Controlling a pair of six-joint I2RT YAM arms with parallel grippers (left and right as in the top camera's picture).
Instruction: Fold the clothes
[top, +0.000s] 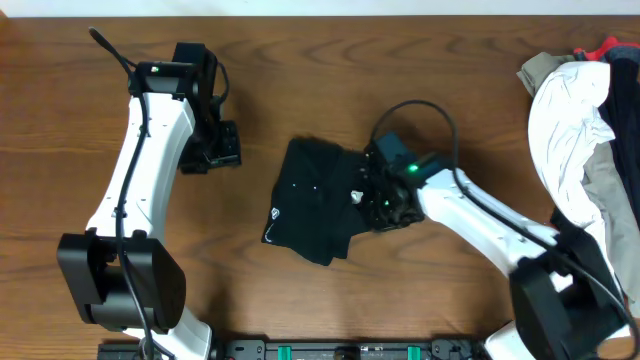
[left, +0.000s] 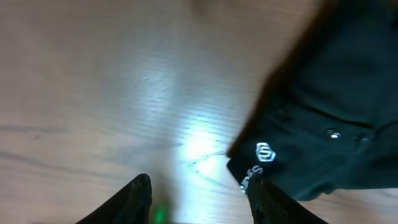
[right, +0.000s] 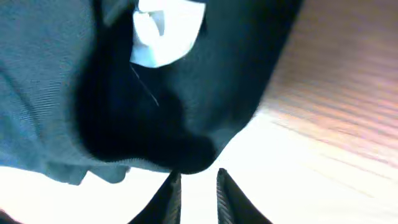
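- Lying crumpled and partly folded on the wooden table (top: 300, 60), the black shirt (top: 315, 200) is sitting about midway between the two arms.
- A small white round logo (left: 265, 152) is showing at the shirt's lower left corner, with white lettering (left: 249, 178) running just beneath it.
- The left claw (left: 199, 182) is hanging over bare wood to the left of the shirt, apart from it and nearest that logo corner. Its fingers are standing wide with nothing between them.
- The right claw (right: 198, 177) is reaching in at the shirt's right edge, where the fabric is bunching into dark folds.
- Its fingers (right: 174, 193) are standing narrow, almost together, and a fold of the shirt is lying right at their tips. Whether they are pinching the cloth one cannot tell.
- A white label (right: 165, 31) is showing on the shirt's fabric, beyond the right claw's tips.
- A heap of laundry (top: 575, 110), white and beige with a bit of red, is lying well to the right of the shirt, apart from it.
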